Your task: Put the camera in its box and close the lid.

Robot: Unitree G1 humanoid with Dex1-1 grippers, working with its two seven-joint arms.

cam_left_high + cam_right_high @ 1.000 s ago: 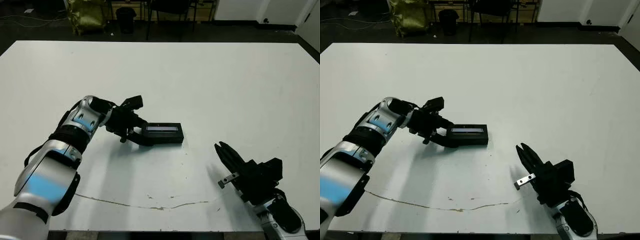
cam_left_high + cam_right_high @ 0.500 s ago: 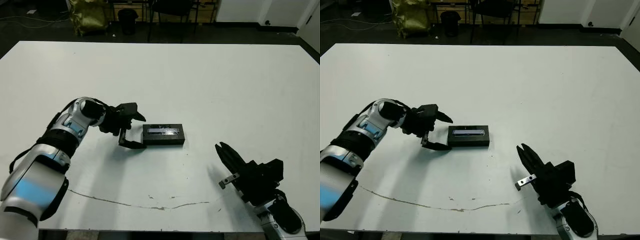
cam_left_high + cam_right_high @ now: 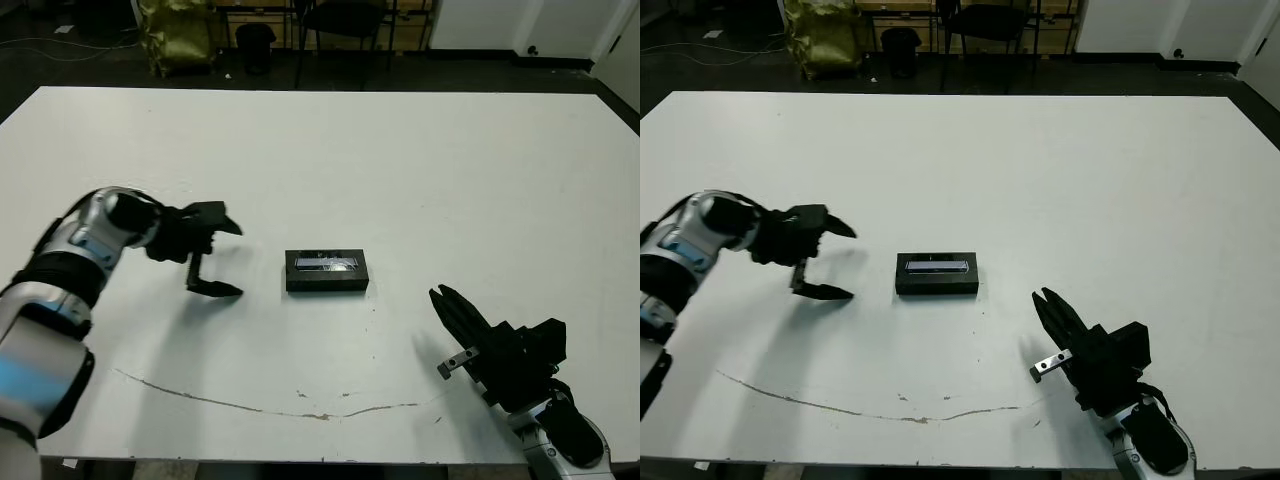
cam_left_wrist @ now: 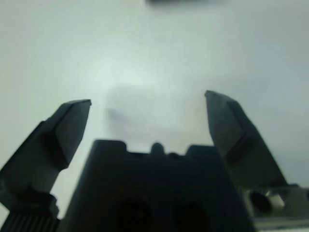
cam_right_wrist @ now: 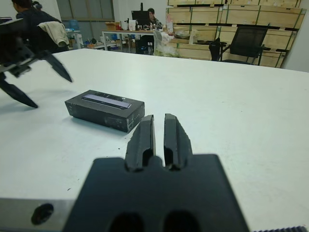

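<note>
The box (image 3: 328, 283) lies at the table's middle with the lid (image 3: 328, 263) flat on top, its silvery strip facing up. The camera is hidden. My left gripper (image 3: 228, 258) hangs open a short way left of the box, touching nothing; in the left wrist view its fingers (image 4: 67, 130) spread wide over bare table. Near the front right edge my right gripper (image 3: 447, 303) is shut and empty, pointing toward the box. The right wrist view shows the box (image 5: 105, 115) just beyond those fingertips (image 5: 145, 130), and the left gripper (image 5: 29, 72) to the left of it.
A thin brown crack-like line (image 3: 300, 410) runs along the table near its front edge. Chairs and a yellow bag (image 3: 175, 35) stand past the far edge. People (image 5: 29, 17) sit beyond the table in the right wrist view.
My left gripper has pulled back to the left, away from the box's left end, and stays open. The box with its lid has stayed put. The right arm has not moved.
</note>
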